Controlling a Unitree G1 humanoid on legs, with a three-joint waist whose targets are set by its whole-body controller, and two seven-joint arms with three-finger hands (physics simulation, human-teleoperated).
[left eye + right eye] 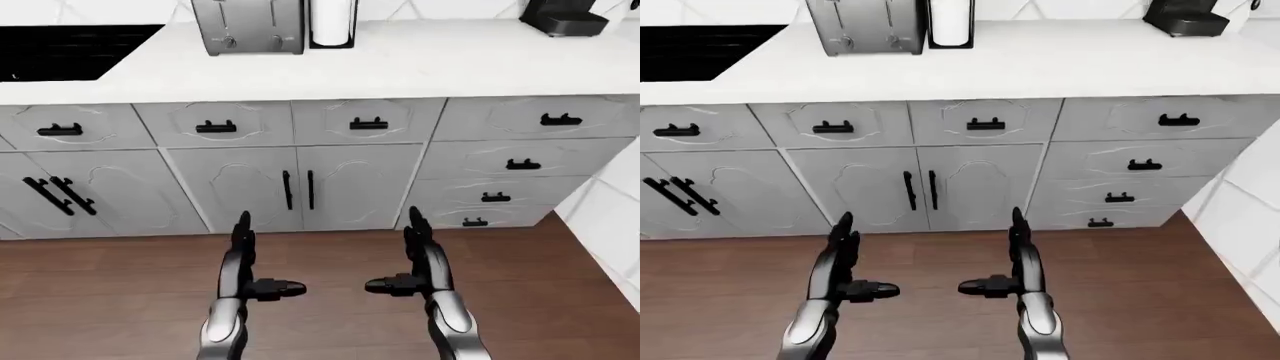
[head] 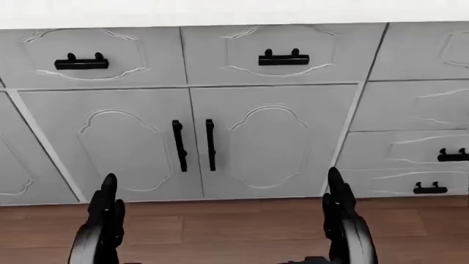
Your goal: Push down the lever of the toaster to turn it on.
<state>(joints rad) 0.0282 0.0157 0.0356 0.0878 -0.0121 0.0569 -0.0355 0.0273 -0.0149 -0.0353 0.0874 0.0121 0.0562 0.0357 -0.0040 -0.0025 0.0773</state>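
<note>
Your left hand (image 1: 243, 262) and right hand (image 1: 418, 259) hang open and empty above the floor (image 1: 100, 300), well short of the toaster (image 1: 248, 26) on the counter (image 1: 420, 64).

White counter (image 1: 420, 64) carries toaster (image 1: 248, 27), paper roll (image 1: 333, 22)

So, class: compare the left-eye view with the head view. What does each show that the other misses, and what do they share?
Only the left-eye view shows what is on the counter: the toaster, a paper-towel roll, a black appliance at the top right and a black stove at the top left. The head view adds nothing of its own; it only brings the cabinets nearer. Both show the double doors, drawers, wooden floor, and the left hand and right hand, both open and low.
</note>
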